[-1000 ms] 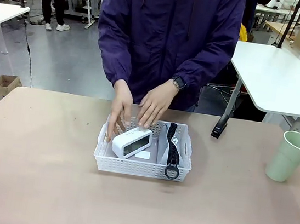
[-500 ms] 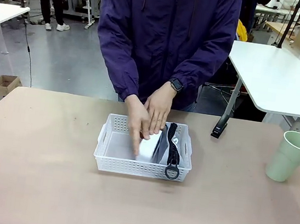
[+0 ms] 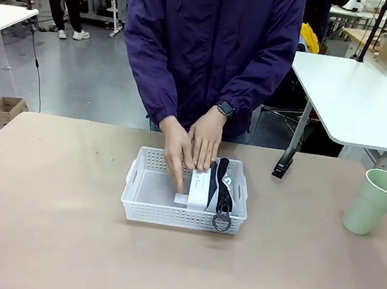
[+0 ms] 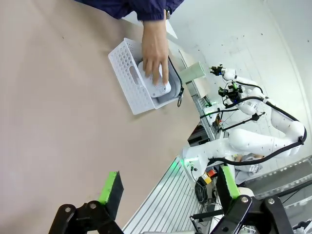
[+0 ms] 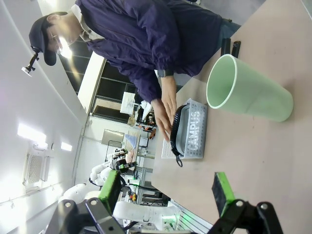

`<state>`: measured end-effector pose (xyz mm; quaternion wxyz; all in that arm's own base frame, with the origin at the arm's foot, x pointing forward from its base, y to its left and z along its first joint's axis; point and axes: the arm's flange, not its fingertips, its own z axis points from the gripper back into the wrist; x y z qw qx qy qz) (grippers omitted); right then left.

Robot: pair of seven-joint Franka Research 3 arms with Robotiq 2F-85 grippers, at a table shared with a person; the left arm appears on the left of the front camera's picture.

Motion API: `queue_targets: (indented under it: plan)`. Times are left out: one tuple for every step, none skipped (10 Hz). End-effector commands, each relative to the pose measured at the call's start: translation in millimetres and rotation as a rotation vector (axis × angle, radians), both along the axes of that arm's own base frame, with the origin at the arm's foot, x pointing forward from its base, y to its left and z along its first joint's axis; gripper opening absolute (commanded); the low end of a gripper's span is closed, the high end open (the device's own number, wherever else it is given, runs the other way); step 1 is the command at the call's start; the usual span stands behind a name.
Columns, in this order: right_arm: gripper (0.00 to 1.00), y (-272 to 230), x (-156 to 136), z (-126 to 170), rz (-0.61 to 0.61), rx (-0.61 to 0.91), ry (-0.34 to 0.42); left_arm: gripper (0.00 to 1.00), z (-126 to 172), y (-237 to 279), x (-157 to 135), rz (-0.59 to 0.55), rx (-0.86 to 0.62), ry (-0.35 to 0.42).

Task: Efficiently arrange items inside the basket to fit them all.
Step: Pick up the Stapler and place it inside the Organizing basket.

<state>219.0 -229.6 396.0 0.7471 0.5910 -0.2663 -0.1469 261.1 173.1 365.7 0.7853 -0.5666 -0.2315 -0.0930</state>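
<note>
The white lattice basket (image 3: 143, 211) (image 4: 127, 80) (image 5: 168, 151) sits mid-table. A person's two hands (image 3: 191, 150) press the white box (image 3: 199, 187) (image 4: 157, 90) upright on its edge against the grey "CAMPUS" pouch (image 3: 221, 182) (image 5: 194, 130), which stands along the basket's right wall with its black strap and ring (image 3: 222, 222) over the front rim. The slim black stapler (image 3: 284, 163) (image 5: 230, 48) lies on the table right of the basket. The pale green cup (image 3: 374, 201) (image 5: 246, 94) stands at the far right. My left gripper (image 4: 168, 187) and right gripper (image 5: 167, 189) are open and empty, far from the basket.
The basket's left half (image 3: 153, 188) holds nothing. The brown tabletop (image 3: 47, 225) is bare in front and to the left. White tables (image 3: 363, 103) stand behind the person at the right.
The person turned the white box from lying tilted in the basket's left-middle to standing on edge against the pouch at the right, freeing the left half.
</note>
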Motion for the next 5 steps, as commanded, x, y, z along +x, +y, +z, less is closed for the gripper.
queue_targets:
  plan:
    - [1.0, -1.5, -1.8, 0.6, 0.003, -0.002, -0.029, 1.0, 3.8, -1.2, -1.6, 0.002, -0.016, 0.01]
    - [1.0, -1.5, -1.8, 0.6, 0.003, -0.002, -0.029, 1.0, 3.8, -1.2, -1.6, 0.002, -0.016, 0.01]
    - [1.0, -1.5, -1.8, 0.6, 0.003, -0.002, -0.029, 1.0, 3.8, -1.2, -1.6, 0.002, -0.016, 0.01]
    - [1.0, -1.5, -1.8, 0.6, 0.003, -0.002, -0.029, 1.0, 3.8, -1.2, -1.6, 0.002, -0.016, 0.01]
    - [1.0, -1.5, -1.8, 0.6, 0.003, -0.002, -0.029, 1.0, 3.8, -1.2, -1.6, 0.002, -0.016, 0.01]
